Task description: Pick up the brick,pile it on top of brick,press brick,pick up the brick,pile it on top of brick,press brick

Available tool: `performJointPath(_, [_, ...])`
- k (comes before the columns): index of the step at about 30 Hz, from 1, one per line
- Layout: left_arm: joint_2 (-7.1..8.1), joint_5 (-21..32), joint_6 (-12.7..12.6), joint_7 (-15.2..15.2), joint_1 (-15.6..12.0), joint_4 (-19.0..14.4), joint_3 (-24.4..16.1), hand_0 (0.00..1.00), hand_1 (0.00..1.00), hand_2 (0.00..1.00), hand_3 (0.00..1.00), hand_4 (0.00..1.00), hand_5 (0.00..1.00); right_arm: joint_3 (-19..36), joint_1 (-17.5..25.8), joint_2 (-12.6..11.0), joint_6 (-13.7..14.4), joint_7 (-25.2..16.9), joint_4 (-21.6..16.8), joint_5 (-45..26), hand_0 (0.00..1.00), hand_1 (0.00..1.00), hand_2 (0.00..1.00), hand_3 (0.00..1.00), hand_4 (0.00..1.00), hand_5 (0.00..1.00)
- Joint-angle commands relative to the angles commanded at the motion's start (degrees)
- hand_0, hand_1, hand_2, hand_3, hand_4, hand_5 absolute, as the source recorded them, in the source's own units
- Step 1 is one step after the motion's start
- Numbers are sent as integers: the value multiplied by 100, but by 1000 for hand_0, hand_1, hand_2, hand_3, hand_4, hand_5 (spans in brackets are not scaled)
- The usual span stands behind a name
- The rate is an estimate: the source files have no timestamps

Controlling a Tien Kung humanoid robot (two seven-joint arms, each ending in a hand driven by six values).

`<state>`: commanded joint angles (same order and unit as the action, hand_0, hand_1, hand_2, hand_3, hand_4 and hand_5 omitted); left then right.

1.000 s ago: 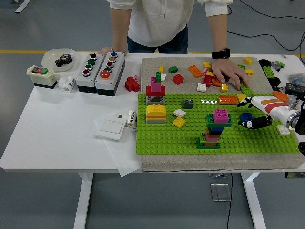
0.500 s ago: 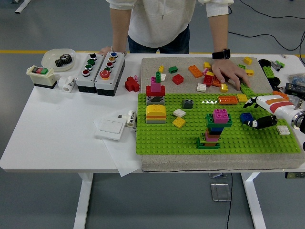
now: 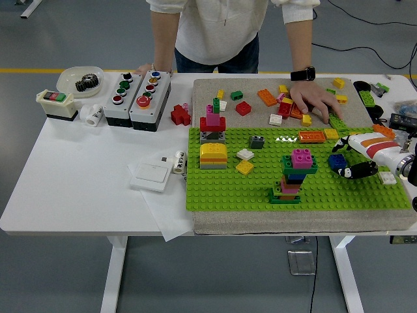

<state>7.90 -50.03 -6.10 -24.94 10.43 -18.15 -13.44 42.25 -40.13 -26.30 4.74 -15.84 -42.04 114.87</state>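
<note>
Right hand at the blue brick on the green baseplate; left arm out of view.

Nearest the desk point(image 3: 71, 189) front edge, the green baseplate point(image 3: 365, 195) lies on a grey mat point(image 3: 215, 225). A stacked brick tower point(image 3: 291, 176) with a magenta brick on top stands on the near middle of the baseplate. To its right, the blue brick point(image 3: 336, 160) sits on the baseplate, and the right hand point(image 3: 365, 153) reaches in from the right edge with its dark fingers point(image 3: 348, 171) curled beside and touching that brick; whether they grip it cannot be told. Farther left stand a yellow-topped block point(image 3: 213, 155) and a red-and-pink stack point(image 3: 212, 122). Loose bricks lie on the far part of the mat, where a person's hand point(image 3: 314, 101) rests flat. Two button boxes point(image 3: 137, 94) stand at the far left.
</note>
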Motion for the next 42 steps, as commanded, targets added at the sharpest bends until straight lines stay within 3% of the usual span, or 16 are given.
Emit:
performJointPath(1, [-1, -3, 0, 0, 2, -2, 1, 455, 556, 606, 627, 666, 801, 1, 3, 2, 23, 2, 1, 36, 581, 634, 716, 653, 737, 437])
performJointPath(30, [-3, -27, 21, 28, 32, -28, 24, 455, 559, 611, 626, 666, 794, -34, 49, 27, 288, -35, 162, 266, 515, 592, 687, 613, 705, 459])
performJointPath(31, [-4, -36, 22, 26, 31, -29, 21, 455, 560, 612, 626, 666, 791, -39, 52, 28, 300, -41, 165, 264, 458, 546, 635, 602, 689, 465])
performJointPath(42, [0, -150, 58, -1, 16, -35, -36, 455, 560, 612, 626, 667, 791, -55, 97, 53, 506, -111, 240, 273, 411, 506, 597, 580, 673, 491])
